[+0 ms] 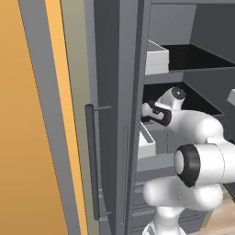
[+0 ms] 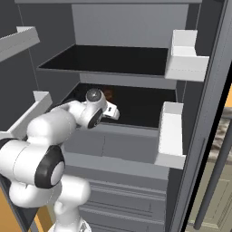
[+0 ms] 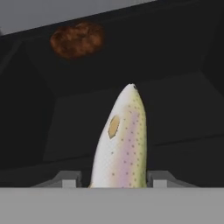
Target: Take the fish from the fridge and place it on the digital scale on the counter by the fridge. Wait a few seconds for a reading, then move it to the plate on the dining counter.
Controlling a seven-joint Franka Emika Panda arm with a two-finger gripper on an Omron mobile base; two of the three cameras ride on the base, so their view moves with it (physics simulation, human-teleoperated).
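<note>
1. Gripper (image 3: 118,179) jaws stand narrow, one finger tip on each side of the fish (image 3: 121,140), which runs up between them; they look closed on its body, so I judge the fish held.
2. Fish position: in the hand view it points away from the hand, head toward the far dark back of the fridge (image 2: 136,27) compartment, its tail end hidden at the gripper.
3. Arm position: in both base views the hand reaches into the middle shelf (image 2: 136,106) of the open fridge, between the white door bins (image 2: 170,136) on the right and the left wall.
4. A brown lumpy food item (image 3: 78,40) lies farther back on the same shelf, well apart from the fish.
5. Progress: the first step looks half done, with the fish gripped but the hand not yet out of the fridge.
6. Left to do: draw the fish out, set it on the digital scale on the bench, wait for a reading, then carry it to the plate.
</note>
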